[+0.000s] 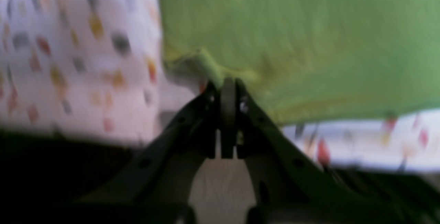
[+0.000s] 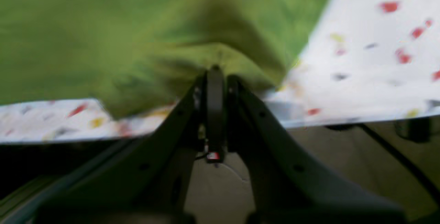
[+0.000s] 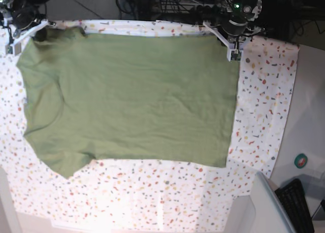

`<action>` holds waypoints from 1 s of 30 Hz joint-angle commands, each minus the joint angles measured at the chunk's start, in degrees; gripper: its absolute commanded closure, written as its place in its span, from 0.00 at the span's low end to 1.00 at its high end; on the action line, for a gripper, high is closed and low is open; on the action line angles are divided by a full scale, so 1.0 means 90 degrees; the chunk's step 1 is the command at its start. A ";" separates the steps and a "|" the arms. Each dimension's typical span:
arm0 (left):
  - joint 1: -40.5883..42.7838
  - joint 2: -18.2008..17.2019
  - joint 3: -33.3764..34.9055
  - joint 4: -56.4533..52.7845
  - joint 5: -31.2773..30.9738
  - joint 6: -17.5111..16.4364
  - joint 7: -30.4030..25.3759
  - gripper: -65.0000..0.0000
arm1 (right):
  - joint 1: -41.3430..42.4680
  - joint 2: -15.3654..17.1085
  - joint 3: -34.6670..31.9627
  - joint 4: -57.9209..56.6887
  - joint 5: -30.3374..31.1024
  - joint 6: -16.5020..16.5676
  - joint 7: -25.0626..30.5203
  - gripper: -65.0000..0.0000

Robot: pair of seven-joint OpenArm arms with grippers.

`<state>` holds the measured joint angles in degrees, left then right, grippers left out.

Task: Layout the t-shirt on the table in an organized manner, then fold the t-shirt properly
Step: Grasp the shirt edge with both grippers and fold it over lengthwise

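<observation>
Speckled white cloth covers the bench [image 3: 264, 91], and the t-shirt [image 3: 132, 101] lies spread flat across it in the base view, sleeves toward that view's left and hem toward its right.

Left tool [image 1: 227, 86]: positioned at the shirt's hem corner, at the far right of the garment in the base view [image 3: 234, 49]. In the left wrist view its two jaws are brought together on a bunched fold of green fabric at that corner; the shirt extends ahead of the tool and to its right, with bare bench to its left.

Right tool [image 2: 215, 74]: positioned at the shoulder end, at the far left of the garment in the base view [image 3: 20, 37]. In the right wrist view its jaws are closed on a raised pucker of green cloth; fabric spreads ahead and to its left, bare bench to its right.

Both wrist views are blurred.
</observation>
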<state>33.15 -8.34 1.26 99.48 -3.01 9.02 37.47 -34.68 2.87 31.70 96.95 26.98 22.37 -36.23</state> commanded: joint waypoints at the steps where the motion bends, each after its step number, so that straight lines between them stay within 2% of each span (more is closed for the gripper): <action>1: 0.0092 -0.0036 -0.0018 0.0136 0.0056 0.0029 -0.0115 1.00 | -0.0079 -0.0012 0.0136 0.0203 0.0074 0.0157 0.0103 1.00; 4: 0.0258 -0.0036 -0.0027 0.0282 0.0046 0.0029 -0.0281 1.00 | -0.0049 -0.0119 0.0399 0.0388 0.0074 0.0303 0.0103 1.00; 7: 0.0395 -0.0026 0.0012 0.0566 0.0046 0.0029 -0.0965 1.00 | 0.0068 -0.0129 0.0565 0.0759 0.0074 0.0303 0.0103 1.00; 9: 0.0356 0.0033 0.0031 0.0751 0.0046 0.0029 -0.1160 1.00 | 0.0126 -0.0129 0.0556 0.1160 0.0074 0.0303 0.0103 1.00; 15: -0.0220 0.0306 0.0031 0.1327 0.0046 0.0029 -0.1180 1.00 | 0.0810 -0.0129 0.0516 0.1931 0.0074 0.0303 0.0074 1.00; 23: -0.1773 0.0824 0.0041 0.1415 0.0056 0.0029 -0.1160 1.00 | 0.2129 -0.0061 0.0507 0.1922 0.0045 0.0303 0.0074 1.00; 27: -0.2613 0.1078 0.0051 0.1366 0.0056 0.0029 -0.1141 1.00 | 0.2979 0.0281 0.0399 0.1775 0.0035 0.0293 0.0064 1.00; 30: -0.3258 0.1176 0.0051 0.1034 0.0056 0.0029 -0.1141 1.00 | 0.3682 0.0682 0.0116 0.1287 0.0025 0.0274 0.0064 1.00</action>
<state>4.36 2.09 1.69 107.94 -2.83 9.06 28.49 -2.26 8.45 32.53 107.53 26.79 24.95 -37.28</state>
